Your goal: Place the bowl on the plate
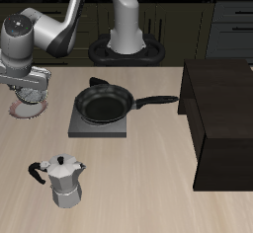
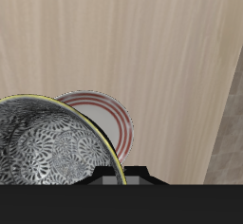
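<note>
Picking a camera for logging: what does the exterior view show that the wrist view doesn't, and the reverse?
Only exterior: the frying pan on the grey square board, the moka pot, the dark cabinet and the arm itself.
Only wrist: a clear view of the bowl's patterned inside and the plate's red rings.
Both: the wooden table, the bowl over the plate and the gripper, its fingers showing at the bowl's rim in the wrist view.
</note>
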You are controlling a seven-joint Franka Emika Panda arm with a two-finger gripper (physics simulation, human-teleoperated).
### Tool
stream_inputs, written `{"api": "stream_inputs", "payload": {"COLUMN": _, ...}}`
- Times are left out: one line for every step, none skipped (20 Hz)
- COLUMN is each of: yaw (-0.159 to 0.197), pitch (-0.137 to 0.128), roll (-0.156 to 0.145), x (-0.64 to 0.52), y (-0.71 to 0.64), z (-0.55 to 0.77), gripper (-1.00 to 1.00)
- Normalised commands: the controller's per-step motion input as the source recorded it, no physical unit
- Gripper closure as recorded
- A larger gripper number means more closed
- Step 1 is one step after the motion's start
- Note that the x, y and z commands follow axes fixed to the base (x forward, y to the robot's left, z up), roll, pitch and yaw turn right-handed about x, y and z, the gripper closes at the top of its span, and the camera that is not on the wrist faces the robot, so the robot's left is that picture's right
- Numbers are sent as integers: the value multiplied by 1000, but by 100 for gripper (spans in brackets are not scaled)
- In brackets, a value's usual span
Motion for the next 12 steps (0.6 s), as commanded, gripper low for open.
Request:
{"api": "stream_inputs", "payload": {"yaw": 29, "pitch": -6, "roll": -19, "x": -17, "y": -81, "z": -76, "gripper": 100}}
{"api": "stream_inputs", "payload": {"yaw": 9, "pitch": 4, "roll": -2, "x": -25, "y": -40, "z": -56, "gripper": 100}}
{"api": "stream_inputs", "payload": {"yaw": 6, "pitch": 25, "roll": -24, "x": 33, "y": -56, "z": -93, "gripper": 100}}
{"api": "stream_inputs", "payload": {"yaw": 10, "pitch": 7, "roll": -27, "x": 29, "y": -64, "z": -91, "gripper": 100}}
{"api": "stream_inputs", "payload": {"yaw": 15, "pitch": 26, "roll": 6, "x": 65, "y": 0, "z": -139, "gripper": 100}}
{"api": "stream_inputs", "payload": {"yaw": 70, "pitch": 58, "roll": -64, "x": 163, "y": 23, "z": -330, "gripper": 100}}
{"api": "stream_inputs", "payload": {"yaw": 26, "pitch": 1, "roll": 4, "x": 1, "y": 42, "z": -35, "gripper": 100}}
{"api": "stream_inputs", "payload": {"yaw": 14, "pitch": 36, "roll": 8, "x": 18, "y": 28, "z": -124, "gripper": 100}}
{"api": "stream_inputs", "payload": {"yaw": 6, "pitch": 3, "roll": -12, "x": -61, "y": -79, "z": 2, "gripper": 100}}
{"api": "stream_inputs", "payload": {"yaw": 51, "pitch": -1, "roll": -12, "x": 41, "y": 20, "z": -90, "gripper": 100}}
{"api": "stream_inputs", "payload": {"yaw": 98, "pitch": 65, "roll": -21, "x": 107, "y": 63, "z": -215, "gripper": 100}}
{"api": "stream_inputs", "payload": {"yaw": 34, "pitch": 49, "roll": -22, "x": 91, "y": 75, "z": -233, "gripper": 100}}
